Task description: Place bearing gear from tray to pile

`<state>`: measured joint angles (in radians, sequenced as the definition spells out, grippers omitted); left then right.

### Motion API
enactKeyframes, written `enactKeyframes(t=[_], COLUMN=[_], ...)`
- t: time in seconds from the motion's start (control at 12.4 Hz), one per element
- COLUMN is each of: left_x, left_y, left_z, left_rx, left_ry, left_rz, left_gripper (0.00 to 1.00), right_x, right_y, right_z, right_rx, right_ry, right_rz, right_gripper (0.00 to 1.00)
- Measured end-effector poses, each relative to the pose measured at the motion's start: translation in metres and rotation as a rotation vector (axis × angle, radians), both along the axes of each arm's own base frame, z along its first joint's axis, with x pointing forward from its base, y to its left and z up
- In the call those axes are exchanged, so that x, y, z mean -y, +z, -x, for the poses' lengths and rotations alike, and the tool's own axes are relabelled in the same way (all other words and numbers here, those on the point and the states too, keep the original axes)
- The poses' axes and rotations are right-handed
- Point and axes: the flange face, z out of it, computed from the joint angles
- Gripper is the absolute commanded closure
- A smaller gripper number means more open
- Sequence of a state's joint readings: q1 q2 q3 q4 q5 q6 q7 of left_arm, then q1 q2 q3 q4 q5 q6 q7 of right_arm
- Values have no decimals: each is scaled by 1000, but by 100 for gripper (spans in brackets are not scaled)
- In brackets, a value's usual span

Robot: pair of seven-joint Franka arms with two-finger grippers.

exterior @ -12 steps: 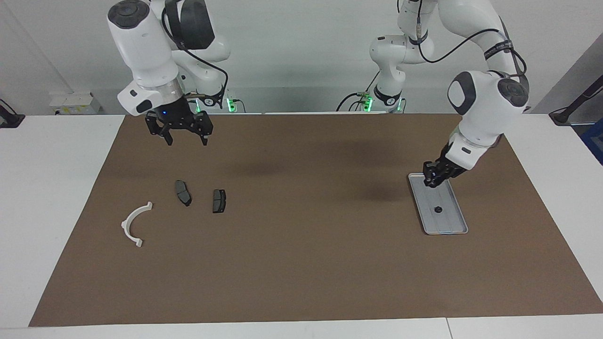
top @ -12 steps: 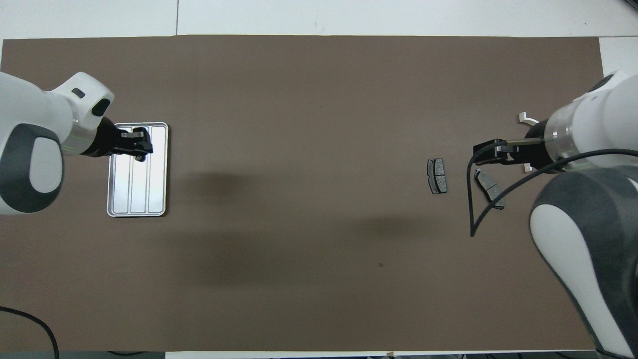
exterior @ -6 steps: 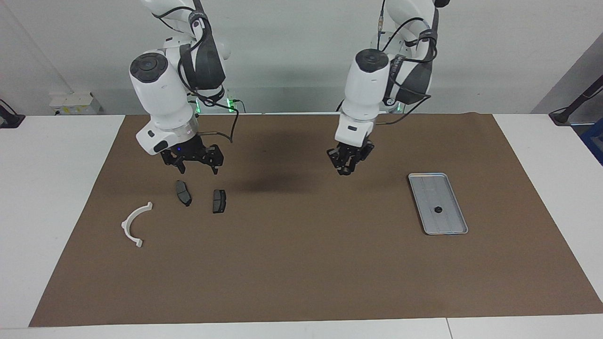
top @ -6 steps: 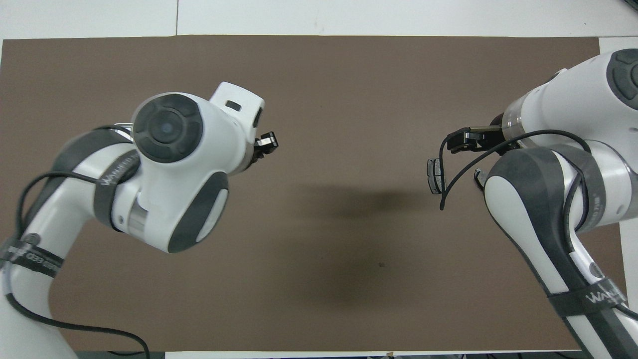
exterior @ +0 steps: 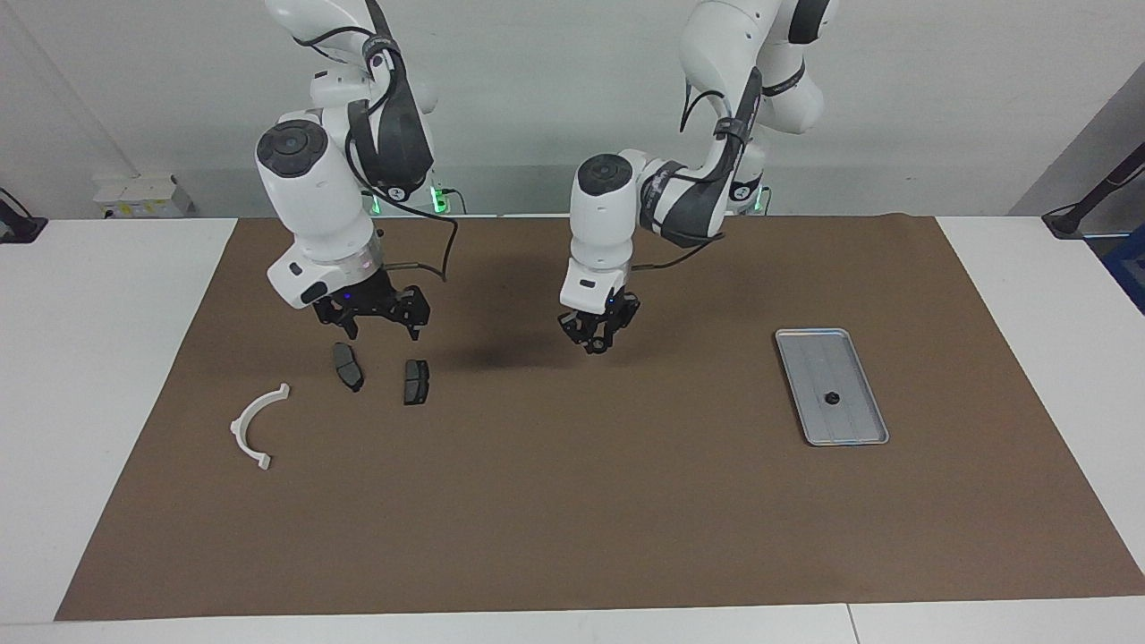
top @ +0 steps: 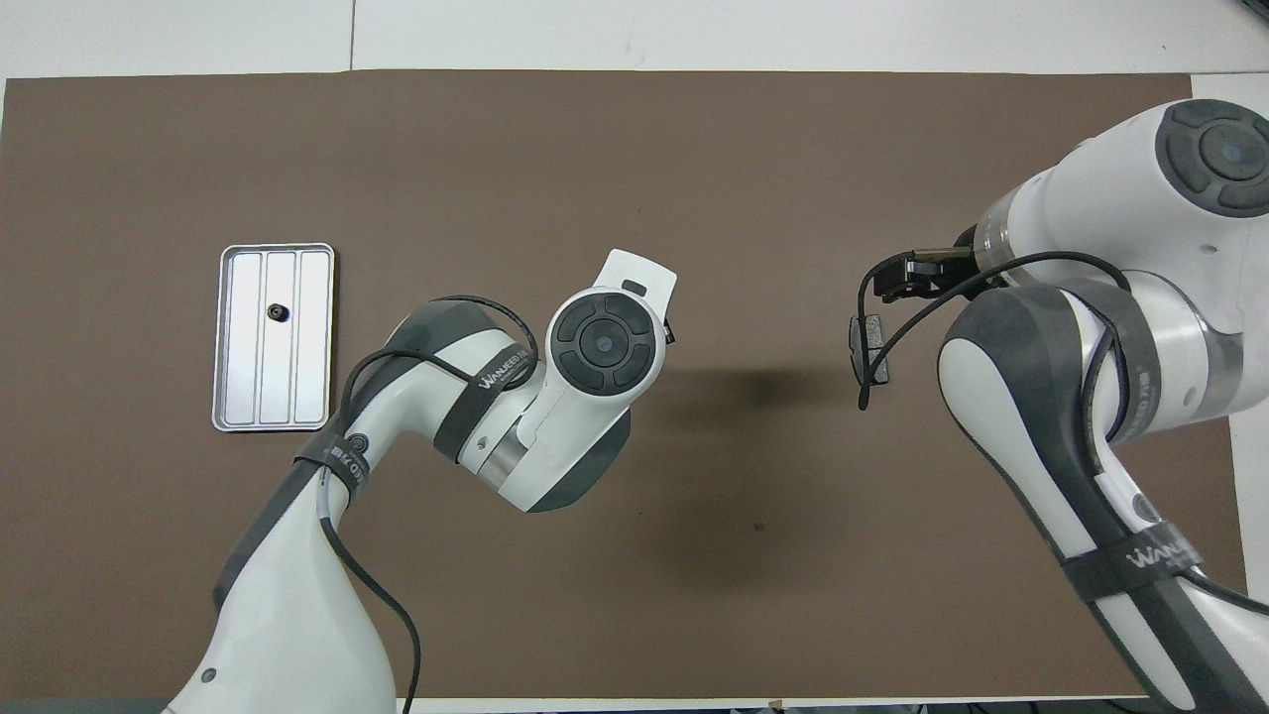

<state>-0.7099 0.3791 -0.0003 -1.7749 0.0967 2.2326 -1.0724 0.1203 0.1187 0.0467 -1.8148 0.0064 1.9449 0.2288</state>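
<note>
The silver tray [exterior: 818, 358] lies toward the left arm's end of the mat and also shows in the overhead view [top: 312, 337]. A small black bearing gear [exterior: 831, 398] sits on its floor [top: 275, 312]. The pile lies toward the right arm's end: a white half-ring bracket [exterior: 258, 422] and two dark brake pads [exterior: 348, 367] [exterior: 416, 382]. My left gripper [exterior: 593, 344] hangs partly open over the mat's bare middle, with nothing visible in it. My right gripper [exterior: 379, 333] is open and empty, just above the two pads. In the overhead view the right arm hides most of the pile.
A brown mat [exterior: 572, 501] covers the white table. One brake pad [top: 867, 347] shows partly under the right arm's cable in the overhead view. The left arm's elbow spans the mat's middle there.
My left gripper has left the tray and swung to the mat's middle; the gear stayed on the tray. My right gripper has come down over the brake pads.
</note>
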Motion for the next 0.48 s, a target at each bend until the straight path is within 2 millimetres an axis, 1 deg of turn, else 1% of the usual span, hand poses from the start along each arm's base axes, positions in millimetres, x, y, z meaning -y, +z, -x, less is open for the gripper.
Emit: enactKeyframes(t=[0.16, 0.4, 0.48], left_x=[-1, -10, -12], left_y=[-23, -46, -51], left_z=[-2, 7, 9], left_rx=[-1, -16, -19], left_ry=[0, -1, -2], left_rz=[-2, -13, -15], left_gripper=[100, 100, 100], right_x=[0, 0, 0], right_y=[0, 0, 0], right_z=[0, 0, 0], right_rx=[0, 0, 0], right_ry=[0, 0, 0], right_rz=[0, 0, 0], right_gripper=[0, 0, 0])
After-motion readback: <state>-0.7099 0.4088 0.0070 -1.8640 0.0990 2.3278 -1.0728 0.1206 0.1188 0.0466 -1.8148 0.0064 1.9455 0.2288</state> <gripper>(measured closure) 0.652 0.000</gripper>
